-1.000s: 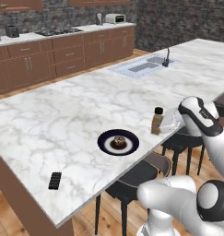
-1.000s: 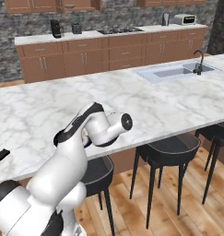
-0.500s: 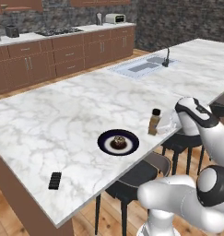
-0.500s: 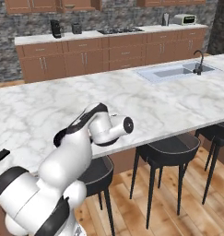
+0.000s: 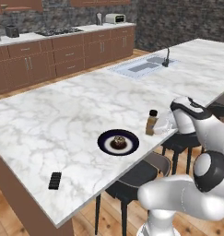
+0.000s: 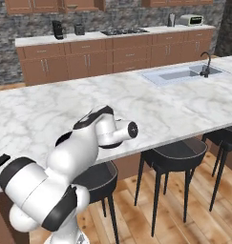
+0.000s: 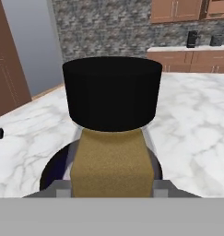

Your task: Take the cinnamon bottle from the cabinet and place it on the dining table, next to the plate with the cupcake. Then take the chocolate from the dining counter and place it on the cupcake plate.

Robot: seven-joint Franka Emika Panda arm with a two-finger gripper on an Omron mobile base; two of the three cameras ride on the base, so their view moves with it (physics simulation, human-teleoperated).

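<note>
On the dining table (image 5: 49, 120), near its front edge: plate with the cupcake (image 5: 118, 142), dark navy, the cupcake (image 5: 118, 141) at its centre. Just beside the plate, toward the sink (image 5: 142, 67): cinnamon bottle (image 5: 151, 122), upright, black cap, tan body. Gripper (image 5: 162, 125) at the bottle's far side from the plate, fingers pinched on its lower body; the hand view looks past the bottle to the plate's rim. Well apart from the plate, toward the table's corner: chocolate (image 5: 55, 180), lying flat.
</note>
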